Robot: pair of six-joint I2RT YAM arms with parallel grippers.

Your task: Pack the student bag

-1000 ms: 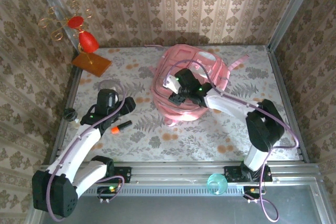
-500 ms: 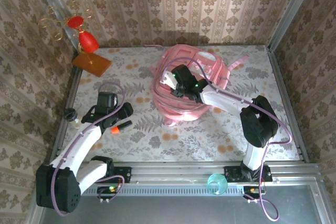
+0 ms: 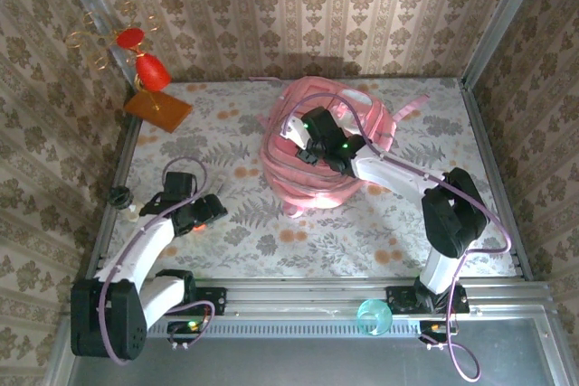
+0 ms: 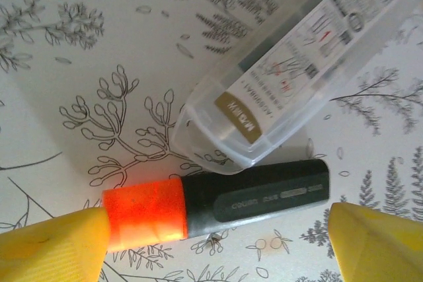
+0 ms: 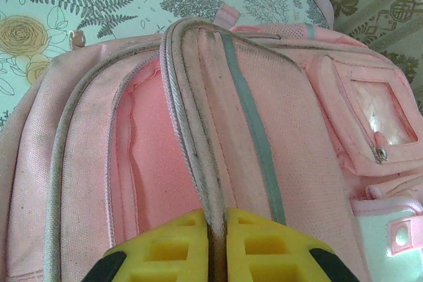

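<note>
At the bottom of the top view, a teal cup (image 3: 373,316) is sitting on the rail between the 2 arm bases. Just above it, in the lower left, the left gripper (image 3: 194,214) is hanging low over the floral table (image 3: 271,241), well apart from the bag. In its wrist view, the left gripper (image 4: 215,239) is standing open, its 2 yellow fingers (image 4: 53,246) spreading to either end of a highlighter (image 4: 218,206) with an orange cap and dark body. A clear case (image 4: 291,84) is lying slantwise just above the highlighter, touching it. Farther up, at the frame's centre, the student bag (image 3: 298,189) is resting on the table, and the right gripper (image 3: 308,146) is reaching onto its top. From the right wrist, the right gripper (image 5: 217,242) is pinching shut on a piped ridge of the student bag (image 5: 297,163) at bottom centre. An open compartment is gaping pink to its left and a clear window pocket (image 5: 373,113) is showing at right. In the far upper left, a red ornament (image 3: 149,68) is standing on a brown base (image 3: 156,108).
</note>
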